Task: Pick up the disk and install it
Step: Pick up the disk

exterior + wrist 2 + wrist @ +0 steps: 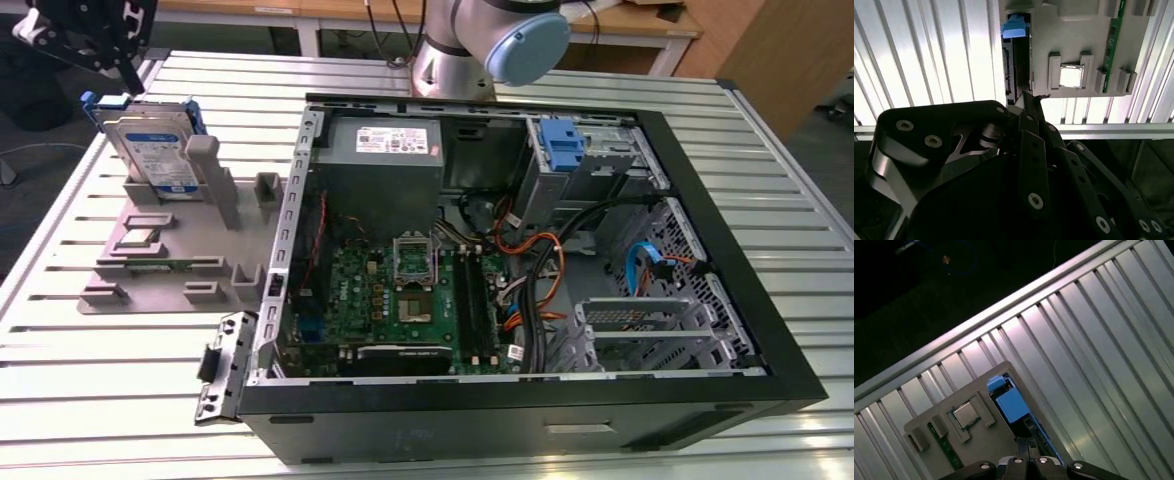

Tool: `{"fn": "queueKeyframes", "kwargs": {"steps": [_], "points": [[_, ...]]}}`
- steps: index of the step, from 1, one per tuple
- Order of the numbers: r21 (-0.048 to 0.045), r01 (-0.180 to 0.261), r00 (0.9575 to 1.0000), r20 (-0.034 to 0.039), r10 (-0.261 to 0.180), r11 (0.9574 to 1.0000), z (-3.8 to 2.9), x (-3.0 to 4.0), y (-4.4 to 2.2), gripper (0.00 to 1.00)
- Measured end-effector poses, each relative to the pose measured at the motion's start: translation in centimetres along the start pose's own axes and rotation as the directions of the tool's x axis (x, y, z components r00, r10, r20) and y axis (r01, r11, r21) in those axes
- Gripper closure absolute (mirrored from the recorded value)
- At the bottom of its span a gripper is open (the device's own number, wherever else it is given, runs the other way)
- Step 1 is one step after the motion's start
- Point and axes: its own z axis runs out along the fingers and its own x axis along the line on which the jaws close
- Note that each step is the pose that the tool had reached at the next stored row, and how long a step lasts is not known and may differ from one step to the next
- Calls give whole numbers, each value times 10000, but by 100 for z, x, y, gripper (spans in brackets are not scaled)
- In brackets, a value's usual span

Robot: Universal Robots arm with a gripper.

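Note:
The disk (pixel 150 150) stands upright on its edge in a grey fixture (pixel 174 250) at the exterior view's left, silver with a white-and-blue label and a blue carrier frame. My gripper (pixel 118 62) hangs above its far top corner, apart from it. In the second wrist view the disk (pixel 1014 55) appears edge-on beyond the fingertips (pixel 1030 97). In the first wrist view its blue frame (pixel 1011 405) lies just past the gripper (pixel 1026 442), whose fingers sit together with nothing between them.
An open computer case (pixel 747 300) lies to the exterior view's right, with a blue bracket (pixel 563 145) on its drive cage and a grey power supply (pixel 384 140). The fixture also holds a processor chip (pixel 1071 76) and a green memory stick (pixel 1114 45). The table (pixel 80 380) is ribbed metal.

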Motion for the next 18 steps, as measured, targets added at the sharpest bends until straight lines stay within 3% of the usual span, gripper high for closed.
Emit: {"fn": "queueKeyframes", "kwargs": {"steps": [5,9,12,18], "points": [[-26,781,9969,-17,-781,9969,4,0,0,89],[-49,1438,9896,-37,-1438,9896,6,0,0,89],[-66,1914,9815,-49,-1915,9815,8,0,0,89],[-105,2857,9583,-67,-2857,9583,11,0,0,89]]}}
